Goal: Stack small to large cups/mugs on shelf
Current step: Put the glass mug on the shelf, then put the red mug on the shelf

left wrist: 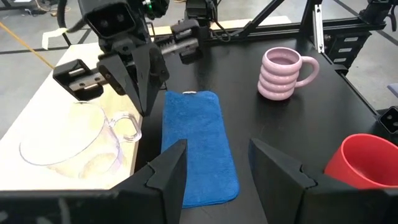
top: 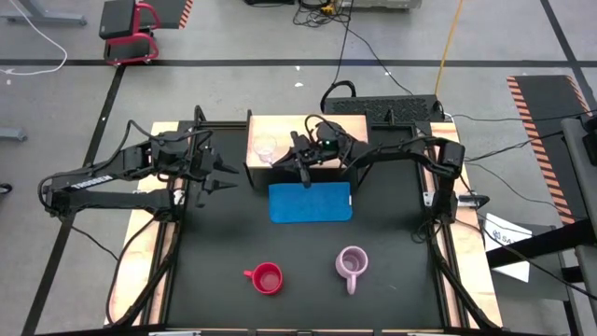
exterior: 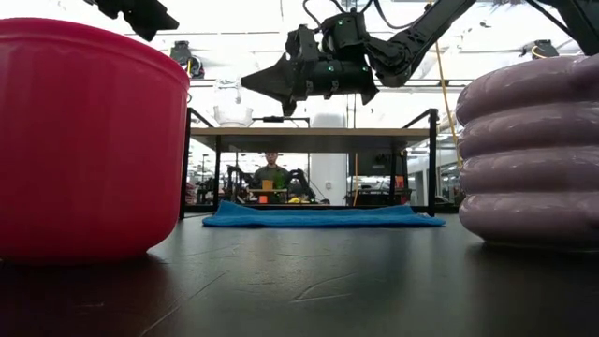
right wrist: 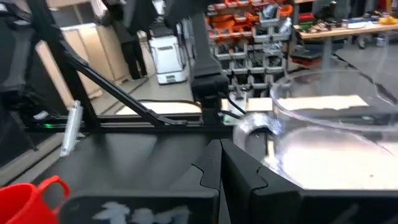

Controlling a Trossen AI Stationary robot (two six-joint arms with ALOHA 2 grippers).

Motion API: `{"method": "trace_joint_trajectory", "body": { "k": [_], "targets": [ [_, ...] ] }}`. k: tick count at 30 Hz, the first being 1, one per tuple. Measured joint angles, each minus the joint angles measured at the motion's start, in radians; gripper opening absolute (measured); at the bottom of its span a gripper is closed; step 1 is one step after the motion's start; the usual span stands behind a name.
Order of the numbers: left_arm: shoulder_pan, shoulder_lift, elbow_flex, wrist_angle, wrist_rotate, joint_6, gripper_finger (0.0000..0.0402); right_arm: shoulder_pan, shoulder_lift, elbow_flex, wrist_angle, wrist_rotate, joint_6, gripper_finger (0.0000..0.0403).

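Red mug (top: 267,278) and lilac mug (top: 352,265) near me on desk | glass cup (top: 265,147) on shelf (top: 280,126), left end | right gripper (top: 283,160) pressed together beside it | left gripper (top: 224,177) spread, empty | risk: my withdrawal clips glass handle, tips cup

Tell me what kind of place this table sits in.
Most likely a robotics lab or workshop: cables trail over the bare floor, shelves of parts and bins stand behind the table, and a person sits at another workstation beyond the shelf.
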Motion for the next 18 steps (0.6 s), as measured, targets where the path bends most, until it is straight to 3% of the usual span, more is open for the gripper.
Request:
{"method": "trace_joint_trajectory", "body": {
  "k": [7, 18],
  "targets": [
    [0.0, 0.0, 0.0, -0.013, 0.0, 0.003, 0.0172, -0.032, -0.032, -0.001, -0.096, -0.006, -0.02, 0.0],
    [-0.001, 0.0, 0.0, -0.013, 0.0, 0.008, 0.0172, -0.03, -0.278, 0.0, -0.387, -0.05, -0.162, 0.0]
  ]
}}
